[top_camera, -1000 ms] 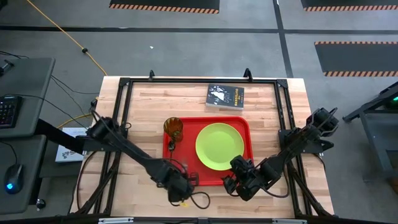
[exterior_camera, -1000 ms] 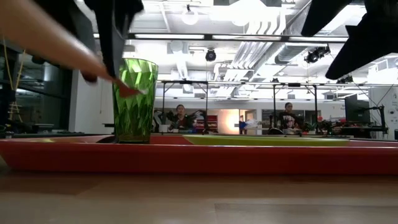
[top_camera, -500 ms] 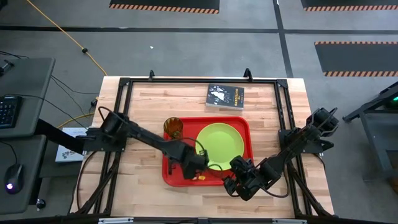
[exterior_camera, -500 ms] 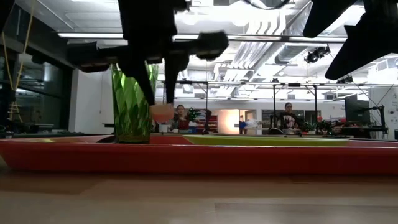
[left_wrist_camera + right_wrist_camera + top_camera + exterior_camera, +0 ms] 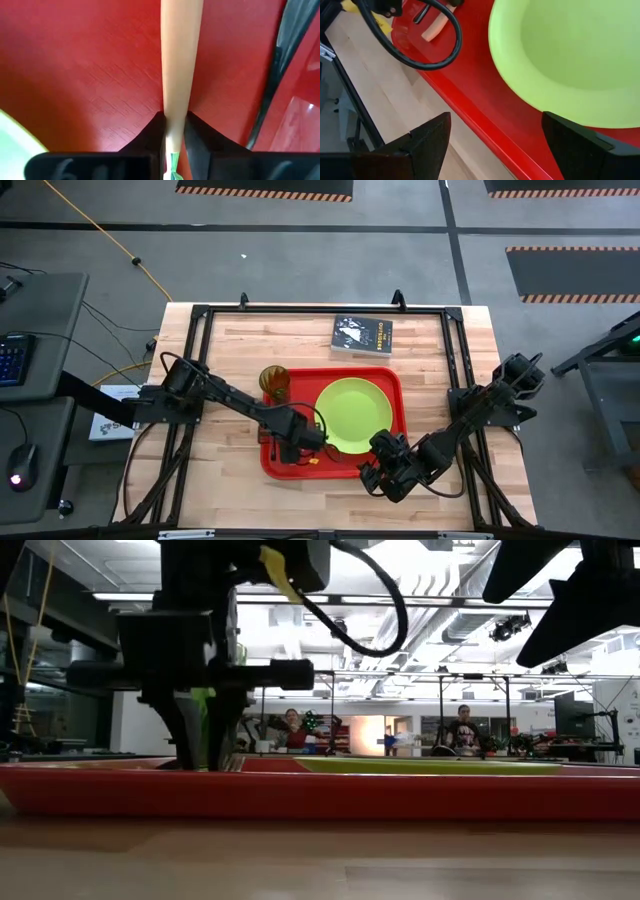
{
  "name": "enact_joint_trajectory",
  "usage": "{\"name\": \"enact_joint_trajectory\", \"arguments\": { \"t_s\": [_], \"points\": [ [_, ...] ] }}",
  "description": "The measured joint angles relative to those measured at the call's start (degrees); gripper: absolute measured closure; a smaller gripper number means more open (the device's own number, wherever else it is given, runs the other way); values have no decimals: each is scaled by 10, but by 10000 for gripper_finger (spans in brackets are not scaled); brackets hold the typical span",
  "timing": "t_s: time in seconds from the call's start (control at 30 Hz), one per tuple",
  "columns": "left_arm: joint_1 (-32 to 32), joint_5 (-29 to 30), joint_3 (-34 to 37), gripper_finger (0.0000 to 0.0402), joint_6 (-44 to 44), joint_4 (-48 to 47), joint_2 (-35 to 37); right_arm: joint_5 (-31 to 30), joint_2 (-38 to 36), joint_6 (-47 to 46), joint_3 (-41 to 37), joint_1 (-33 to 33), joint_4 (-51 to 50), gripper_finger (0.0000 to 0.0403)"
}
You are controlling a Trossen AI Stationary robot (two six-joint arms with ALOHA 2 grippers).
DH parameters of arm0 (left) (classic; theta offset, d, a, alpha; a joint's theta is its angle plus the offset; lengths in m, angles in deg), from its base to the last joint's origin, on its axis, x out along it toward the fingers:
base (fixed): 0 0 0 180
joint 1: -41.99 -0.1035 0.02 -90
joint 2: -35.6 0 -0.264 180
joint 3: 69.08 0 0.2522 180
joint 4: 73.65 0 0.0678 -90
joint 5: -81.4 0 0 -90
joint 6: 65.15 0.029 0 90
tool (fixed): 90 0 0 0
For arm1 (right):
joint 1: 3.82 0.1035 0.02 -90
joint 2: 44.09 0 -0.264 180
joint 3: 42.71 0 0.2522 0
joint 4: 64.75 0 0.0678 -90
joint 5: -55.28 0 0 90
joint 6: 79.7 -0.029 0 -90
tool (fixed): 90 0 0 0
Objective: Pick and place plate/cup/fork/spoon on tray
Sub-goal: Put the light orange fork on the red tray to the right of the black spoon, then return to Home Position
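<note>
Since the earlier frame, my left end effector [image 5: 303, 448] had dropped low over the tray [image 5: 385, 375], lower centre, clamped on the fork [image 5: 179, 65]; my right end effector [image 5: 384, 468] waited spread apart.

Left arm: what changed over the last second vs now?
The left end effector swung from the table's near edge in over the tray, then lowered toward its floor, shut on the fork throughout, orange handle between the fingers. Unchanged: the cup and plate on the tray, the right end effector open at the tray's near edge.
</note>
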Motion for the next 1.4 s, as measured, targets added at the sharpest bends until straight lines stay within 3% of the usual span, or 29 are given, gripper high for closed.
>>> {"name": "enact_joint_trajectory", "arguments": {
  "t_s": [0.57,0.83,1.03,1.1,1.2,1.3,1.4],
  "points": [
    [9,67,3,294,-119,37,2,-12,0,0,0,-5,4,98],
    [9,60,3,243,-145,32,33,-10,0,0,0,-5,6,98],
    [21,67,1,211,-197,-33,65,-10,0,0,0,-5,7,98],
    [34,83,-13,208,-250,-82,80,-10,0,0,0,-5,7,98],
    [49,70,-25,211,-396,-125,122,-15,0,0,0,-5,9,98],
    [54,22,-19,230,-563,-84,182,-34,0,0,0,-5,13,98],
    [58,36,25,266,-718,14,257,-62,0,-2,0,-6,20,98]
  ]
}}
